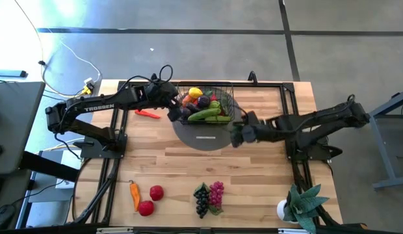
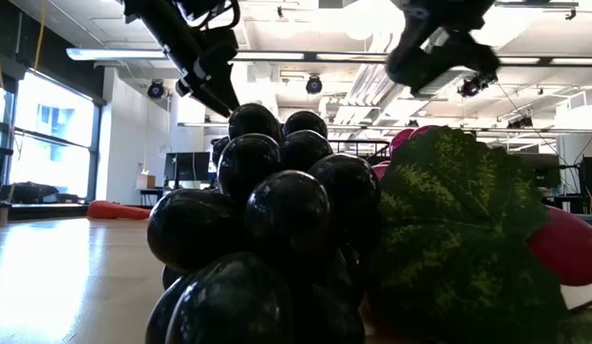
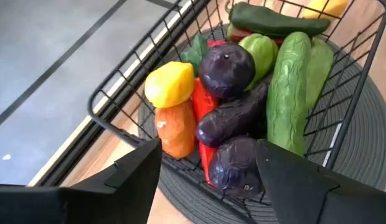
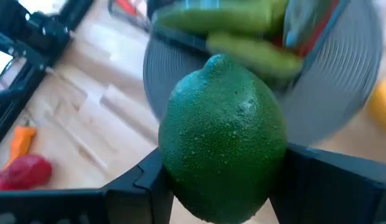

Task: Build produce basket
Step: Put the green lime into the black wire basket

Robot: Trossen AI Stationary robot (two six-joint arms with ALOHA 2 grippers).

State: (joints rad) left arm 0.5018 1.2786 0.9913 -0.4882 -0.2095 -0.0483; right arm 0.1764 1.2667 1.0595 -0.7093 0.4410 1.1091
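Right gripper (image 4: 221, 180) clamps a green lime (image 4: 223, 140), clear only from the right wrist view.

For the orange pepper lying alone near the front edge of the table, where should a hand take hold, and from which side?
Grip the orange pepper across its narrow middle, coming straight down from above. It lies flat and elongated on the wood, with the red tomatoes close on one side, so the fingers should close across its width.

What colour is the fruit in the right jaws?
Green, a pebbly-skinned lime; the right wrist view shows it best.
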